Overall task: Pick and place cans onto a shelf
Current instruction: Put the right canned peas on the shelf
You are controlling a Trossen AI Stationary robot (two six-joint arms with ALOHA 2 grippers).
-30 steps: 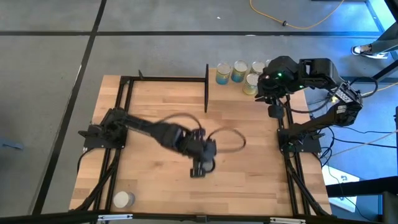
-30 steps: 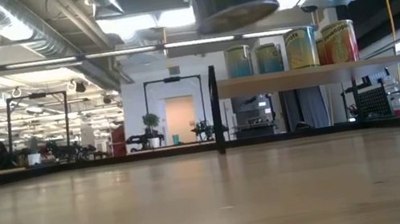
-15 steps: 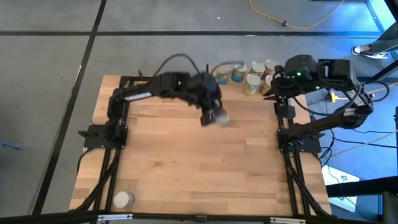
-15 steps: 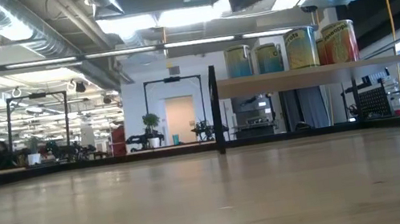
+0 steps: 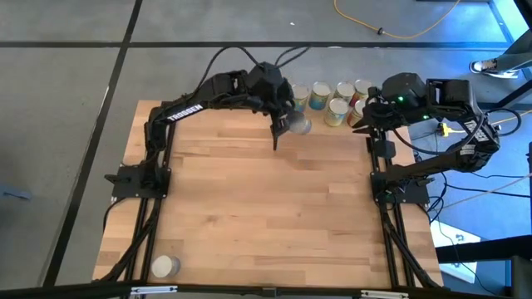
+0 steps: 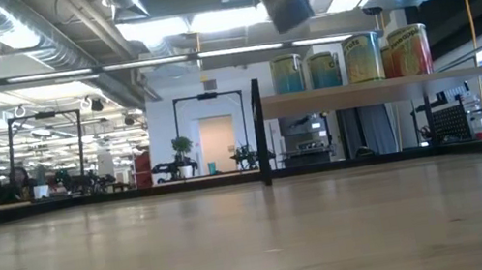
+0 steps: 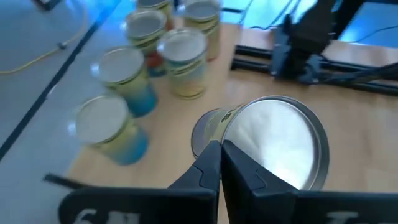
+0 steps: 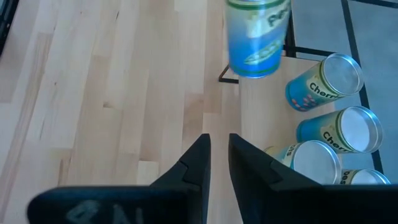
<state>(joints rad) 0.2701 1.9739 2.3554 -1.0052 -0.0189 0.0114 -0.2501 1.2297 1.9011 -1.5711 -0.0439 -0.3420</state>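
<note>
Left tool (image 5: 287, 124) is pinching the can (image 5: 298, 124) by its thin rim near the shelf (image 6: 380, 85), so that stiff, slick tin probably swings; right tool (image 8: 216, 155) hangs narrowly apart, empty.

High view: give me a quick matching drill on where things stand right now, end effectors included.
Things:
1. left end effector
2. right end effector
3. lone can
4. shelf

States:
A. stands on the table, at the corner farthest from the shelf
B. shut on a tilted can, in the air by the shelf's left end
C. carries a group of upright cans
D. open, nothing between its fingers, by the shelf's right end

Pairs: 1-B, 2-D, 3-A, 4-C
</note>
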